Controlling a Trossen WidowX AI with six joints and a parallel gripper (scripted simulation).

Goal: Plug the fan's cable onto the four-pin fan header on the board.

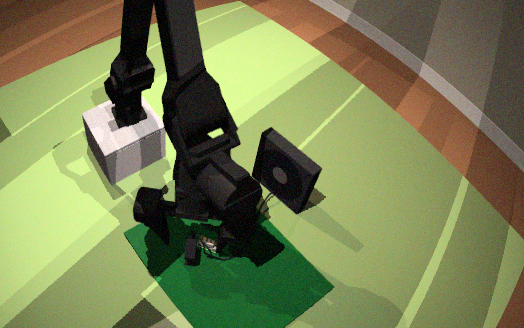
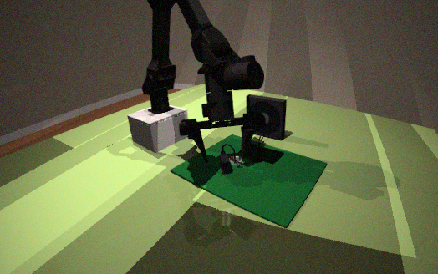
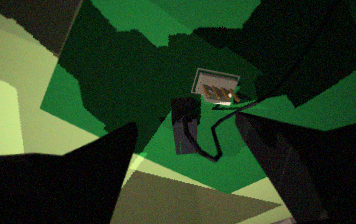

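A: Wrist view, item one: plug, dark, standing upright on the board just beside the header, not seated. Cable loops from its top past the right finger.

B: Item two, gripper?

A: Spread wide, nearly full range, holding nothing. Fingers straddle the plug, one each side, apart from it. Exterior view puts the fingertips low by the board; whether they touch it is hard to tell in the shadow.

B: Fan?

A: Upright on the desk, just behind the board.

B: Risks, listed?

A: One: the right finger pinches the cable as the gripper narrows, dragging the plug askew. Two: the plug stands upright, but a grasp from here may hold it at the wrong tilt for the header pins. Three: fingertips scrape the board and shift it.
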